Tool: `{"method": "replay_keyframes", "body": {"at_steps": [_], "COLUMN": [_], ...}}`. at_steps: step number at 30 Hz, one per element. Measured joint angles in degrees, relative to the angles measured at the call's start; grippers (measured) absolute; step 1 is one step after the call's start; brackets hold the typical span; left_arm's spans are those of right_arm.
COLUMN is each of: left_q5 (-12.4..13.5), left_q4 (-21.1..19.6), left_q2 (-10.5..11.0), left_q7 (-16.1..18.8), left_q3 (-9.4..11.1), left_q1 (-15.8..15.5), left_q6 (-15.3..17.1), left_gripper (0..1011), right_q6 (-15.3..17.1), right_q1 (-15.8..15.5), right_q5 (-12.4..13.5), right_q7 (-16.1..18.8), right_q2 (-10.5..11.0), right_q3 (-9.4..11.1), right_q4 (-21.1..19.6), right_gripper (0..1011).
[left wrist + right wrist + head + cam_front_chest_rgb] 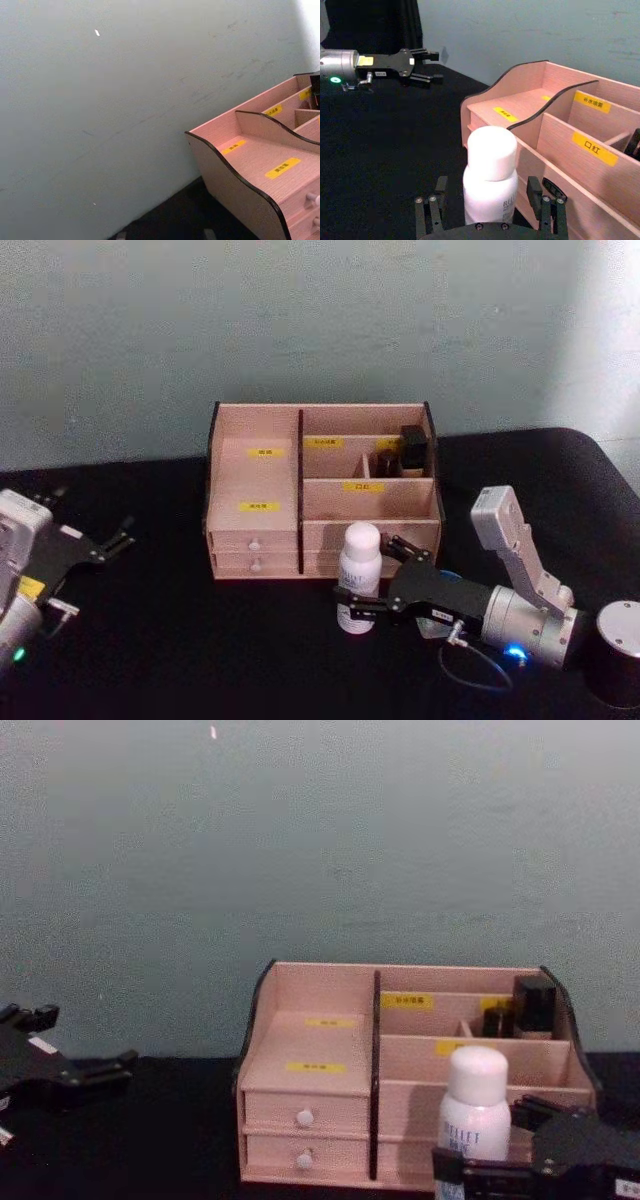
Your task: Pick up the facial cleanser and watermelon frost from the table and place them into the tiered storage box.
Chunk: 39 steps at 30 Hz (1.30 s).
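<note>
The facial cleanser, a slim white bottle with a rounded cap, stands upright on the black table just in front of the tiered storage box. My right gripper is open around the bottle's lower body; its fingers flank the bottle with small gaps. A squat jar with a pale round lid, apparently the watermelon frost, stands at the table's right front, beside my right arm. My left gripper hovers open and empty at the far left.
Small black containers sit in the box's rear right compartment. Two white-knobbed drawers face me on its left side. A grey-green wall rises close behind the box. Bare black tabletop lies between the left gripper and the box.
</note>
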Motion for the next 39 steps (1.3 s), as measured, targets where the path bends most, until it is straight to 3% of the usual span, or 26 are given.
{"method": "replay_keyframes", "body": {"at_steps": [28,33,39], "left_q5": [0.00,0.00,0.00], "left_q4": [0.00,0.00,0.00], "left_q2": [0.00,0.00,0.00], "left_q7": [0.00,0.00,0.00], "left_q3": [0.00,0.00,0.00], "left_q1": [0.00,0.00,0.00], "left_q6": [0.00,0.00,0.00], "left_gripper": [1001,1001,1001], "right_q6": [0.87,0.85,0.80], "right_q1": [0.37,0.35,0.31], "right_q5": [-0.15,-0.14,-0.11], "right_q7": [-0.79,-0.78,-0.73], "right_q2": [-0.28,-0.26,-0.24], "right_q3": [0.13,0.13,0.12], "right_q4": [0.24,0.20,0.19], "right_gripper": [1002,915,734]}}
